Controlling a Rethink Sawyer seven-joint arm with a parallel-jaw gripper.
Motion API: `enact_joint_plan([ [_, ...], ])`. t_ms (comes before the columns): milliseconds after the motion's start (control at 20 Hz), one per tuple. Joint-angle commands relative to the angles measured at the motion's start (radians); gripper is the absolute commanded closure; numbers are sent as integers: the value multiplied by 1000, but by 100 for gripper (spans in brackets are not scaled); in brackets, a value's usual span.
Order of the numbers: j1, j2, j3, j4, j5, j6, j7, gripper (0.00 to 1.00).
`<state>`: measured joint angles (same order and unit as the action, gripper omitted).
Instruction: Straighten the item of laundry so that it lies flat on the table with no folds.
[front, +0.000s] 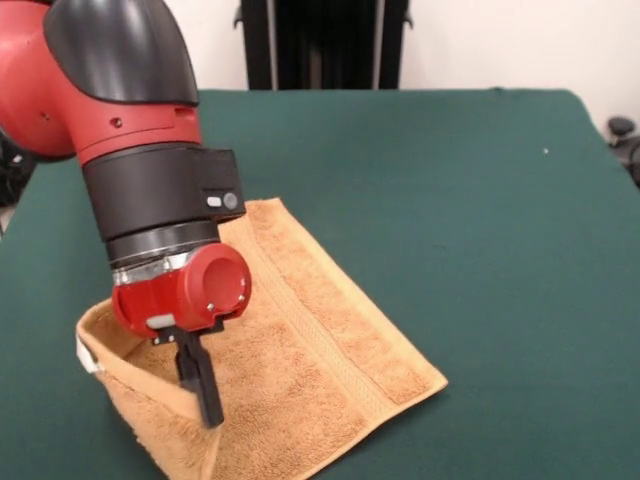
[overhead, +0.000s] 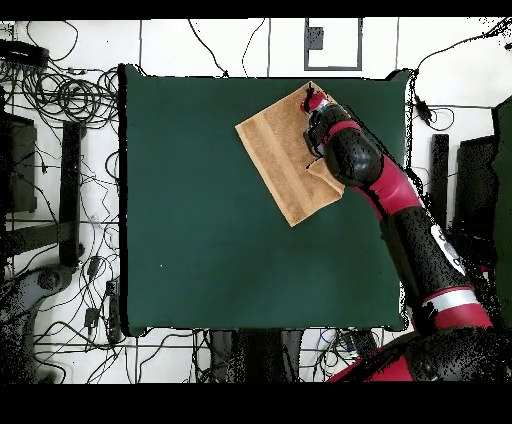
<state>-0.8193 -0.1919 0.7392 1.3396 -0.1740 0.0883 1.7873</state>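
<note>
Towel: orange-tan terry towel (front: 320, 340), the item of laundry, lies toward one long edge of the table (front: 480, 200), near a corner in the overhead view.
Gripper: gripper (front: 205, 395) points down at the towel's raised corner; one dark finger (front: 200, 380) shows against the cloth. It is clamped on the fabric; the second finger is hidden.
Raised corner: near the gripper the towel edge stands up off the table as a curled wall, white label (front: 88, 358) at its outer side.
Rest of towel: slopes down from the lifted corner to lie flat, woven band (front: 330, 325) running across it; far corner rests on the green cloth.
Arm: red and black arm (front: 130, 130) comes down over the towel's back edge.
Step in hand: judged as working the lifted corner outward to unfold it.
Next move: likely calls for drawing that corner out and down, away from the flat part, until no fold is left.
</note>
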Motion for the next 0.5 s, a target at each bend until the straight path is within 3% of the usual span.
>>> enact_joint_plan([
  [50,-6,53,173,-90,-130,-85,-22,100],
  [400,-58,120,334,-142,-281,-85,-64,100],
  [500,-47,102,298,-159,-307,-78,-61,100],
])
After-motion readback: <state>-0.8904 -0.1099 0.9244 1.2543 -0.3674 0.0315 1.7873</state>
